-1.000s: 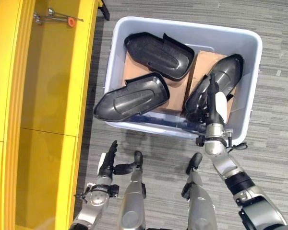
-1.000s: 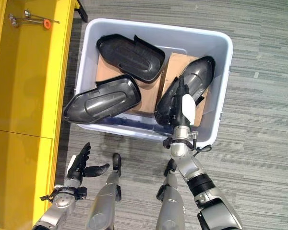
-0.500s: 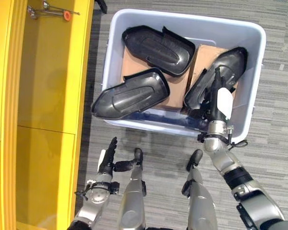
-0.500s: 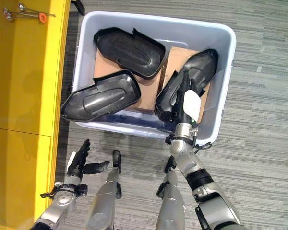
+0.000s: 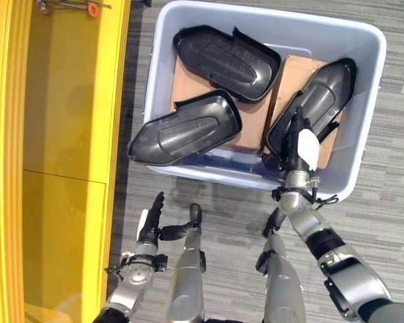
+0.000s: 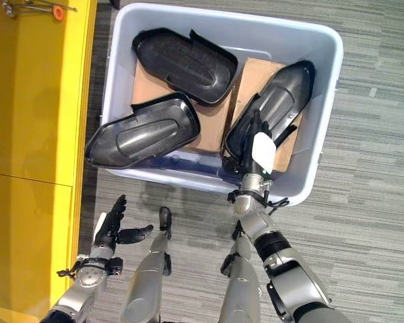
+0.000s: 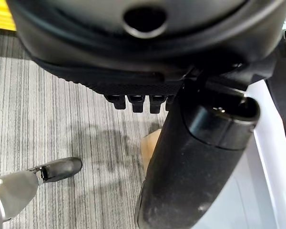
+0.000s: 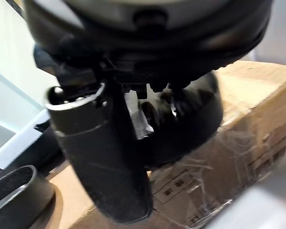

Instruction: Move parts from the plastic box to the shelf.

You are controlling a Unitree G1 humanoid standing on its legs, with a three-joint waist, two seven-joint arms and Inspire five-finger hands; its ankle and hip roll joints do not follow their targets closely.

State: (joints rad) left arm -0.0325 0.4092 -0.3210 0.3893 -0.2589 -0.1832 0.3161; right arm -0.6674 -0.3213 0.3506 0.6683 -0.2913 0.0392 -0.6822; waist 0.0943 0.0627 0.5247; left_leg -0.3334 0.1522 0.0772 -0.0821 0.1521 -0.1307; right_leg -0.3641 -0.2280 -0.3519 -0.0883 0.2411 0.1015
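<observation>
Three black parts lie in the box (image 5: 363, 114) on cardboard. The right hand (image 5: 297, 145) rests on the right part (image 5: 323, 94), fingers straight, nothing gripped. The left hand (image 5: 150, 225) hangs open over the floor. The parts look stiff, light and smooth; a rim grip seems best.
</observation>
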